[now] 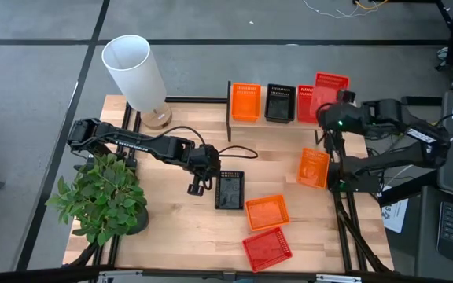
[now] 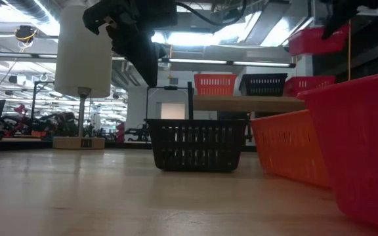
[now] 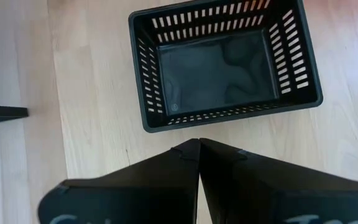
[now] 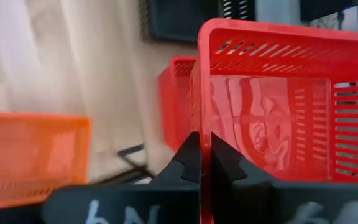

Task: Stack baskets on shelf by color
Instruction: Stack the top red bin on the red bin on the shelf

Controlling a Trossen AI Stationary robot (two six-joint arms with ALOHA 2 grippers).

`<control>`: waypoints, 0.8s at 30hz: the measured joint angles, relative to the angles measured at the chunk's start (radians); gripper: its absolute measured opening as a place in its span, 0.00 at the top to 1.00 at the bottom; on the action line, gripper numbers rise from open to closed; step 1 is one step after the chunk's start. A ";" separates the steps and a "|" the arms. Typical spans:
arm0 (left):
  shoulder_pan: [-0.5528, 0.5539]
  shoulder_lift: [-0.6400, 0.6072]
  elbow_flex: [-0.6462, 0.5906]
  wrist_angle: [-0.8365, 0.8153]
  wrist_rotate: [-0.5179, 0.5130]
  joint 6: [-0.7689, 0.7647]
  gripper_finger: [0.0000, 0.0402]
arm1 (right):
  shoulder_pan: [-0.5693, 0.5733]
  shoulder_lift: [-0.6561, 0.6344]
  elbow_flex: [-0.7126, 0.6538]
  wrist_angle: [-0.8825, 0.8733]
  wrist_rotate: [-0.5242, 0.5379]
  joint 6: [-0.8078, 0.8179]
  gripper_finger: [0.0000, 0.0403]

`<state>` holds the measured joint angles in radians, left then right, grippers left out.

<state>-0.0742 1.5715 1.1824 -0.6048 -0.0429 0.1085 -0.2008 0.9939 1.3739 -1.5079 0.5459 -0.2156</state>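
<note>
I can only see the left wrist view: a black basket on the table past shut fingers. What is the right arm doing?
Observer: The right gripper is shut on the rim of the held red basket, raised over the shelf at its right end.
Operator: What's on the shelf?
Observer: The shelf orange basket, the shelf black basket and the shelf red basket sit side by side.
Operator: Anything loose near mine?
Observer: Right of the table black basket are the tilted orange basket, the flat orange basket and the table red basket.
</note>
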 joint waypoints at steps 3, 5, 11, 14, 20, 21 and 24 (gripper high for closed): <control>0.000 0.000 0.000 0.000 0.000 0.000 1.00 | -0.079 0.027 0.000 0.094 -0.014 -0.099 1.00; 0.000 0.000 0.000 0.000 0.000 0.000 1.00 | -0.140 0.053 0.000 0.111 -0.057 -0.159 1.00; 0.001 0.000 0.000 0.000 0.000 0.009 1.00 | -0.319 0.139 0.000 0.109 -0.180 -0.248 1.00; 0.002 0.000 0.000 0.000 0.000 0.043 1.00 | -0.374 0.164 0.000 0.134 -0.189 -0.291 1.00; 0.008 0.000 0.000 0.010 0.000 0.060 1.00 | -0.469 0.200 0.000 0.133 -0.310 -0.350 1.00; 0.009 0.000 0.000 0.013 -0.001 0.060 1.00 | -0.480 0.204 0.000 0.140 -0.320 -0.359 1.00; 0.009 0.000 0.000 0.020 -0.001 0.065 1.00 | -0.505 0.204 0.000 0.149 -0.371 -0.405 1.00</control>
<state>-0.0654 1.5715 1.1824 -0.5849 -0.0441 0.1731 -0.7063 1.1980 1.3739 -1.3588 0.1745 -0.6204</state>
